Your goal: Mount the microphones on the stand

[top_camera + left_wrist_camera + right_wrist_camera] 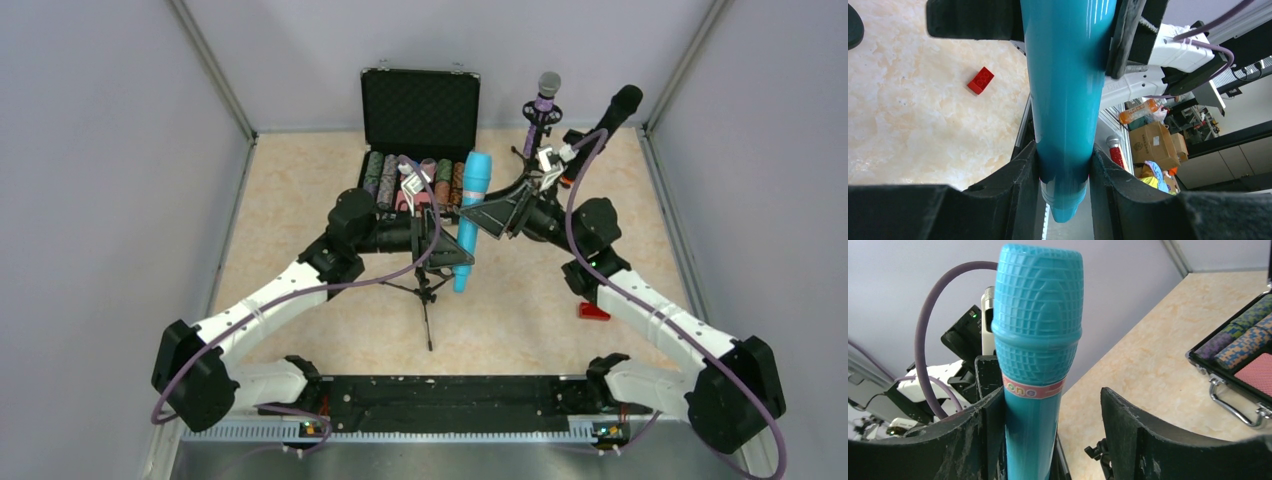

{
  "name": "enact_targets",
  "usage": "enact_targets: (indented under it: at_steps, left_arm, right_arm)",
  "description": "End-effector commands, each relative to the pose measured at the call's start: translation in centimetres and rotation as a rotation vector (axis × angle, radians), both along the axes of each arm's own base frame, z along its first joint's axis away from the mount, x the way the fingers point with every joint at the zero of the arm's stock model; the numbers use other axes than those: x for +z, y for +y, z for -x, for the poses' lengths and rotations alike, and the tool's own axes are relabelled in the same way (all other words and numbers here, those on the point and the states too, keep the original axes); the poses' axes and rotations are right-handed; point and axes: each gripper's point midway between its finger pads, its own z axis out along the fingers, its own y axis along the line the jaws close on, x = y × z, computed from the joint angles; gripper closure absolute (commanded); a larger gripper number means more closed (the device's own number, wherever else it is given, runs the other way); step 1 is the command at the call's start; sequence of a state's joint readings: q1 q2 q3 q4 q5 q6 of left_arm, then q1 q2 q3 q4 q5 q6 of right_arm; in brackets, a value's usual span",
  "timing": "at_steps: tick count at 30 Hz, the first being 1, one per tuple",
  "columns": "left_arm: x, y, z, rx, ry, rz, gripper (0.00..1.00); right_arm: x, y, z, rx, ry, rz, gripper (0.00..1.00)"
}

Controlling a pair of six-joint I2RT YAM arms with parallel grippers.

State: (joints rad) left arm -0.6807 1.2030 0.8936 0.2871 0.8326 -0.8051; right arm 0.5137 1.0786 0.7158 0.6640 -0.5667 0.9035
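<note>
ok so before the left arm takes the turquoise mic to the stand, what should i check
1. Left gripper clamped on the turquoise microphone: ok, squeezed from both sides at its lower end.
2. Right gripper open: ok, a wide gap shows on one side of the handle.
3. Free holder on the tripod: cannot tell, hidden under the grippers.
4. Purple microphone mounted: ok, upright in a holder at the back.
5. Black microphone mounted: cannot tell, its lower end is hidden.
6. Red block out of the way: ok, on the table beside the right arm.
</note>
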Motion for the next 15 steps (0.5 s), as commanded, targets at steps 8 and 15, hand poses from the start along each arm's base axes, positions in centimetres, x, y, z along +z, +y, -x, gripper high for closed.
enact_targets:
  at_steps: [8,15]
  left_arm:
    - [1.2,0.5,1.4,-0.067,-0.060,0.009,1.00]
    - [1.3,0.8,1.1,-0.030,-0.083,-0.004,1.00]
  right_arm:
    - [4.2,0.8,1.9,0.164,-0.087,-0.099,0.42]
    - [4.5,0.1,2.4,0.146,-0.134,-0.116,0.99]
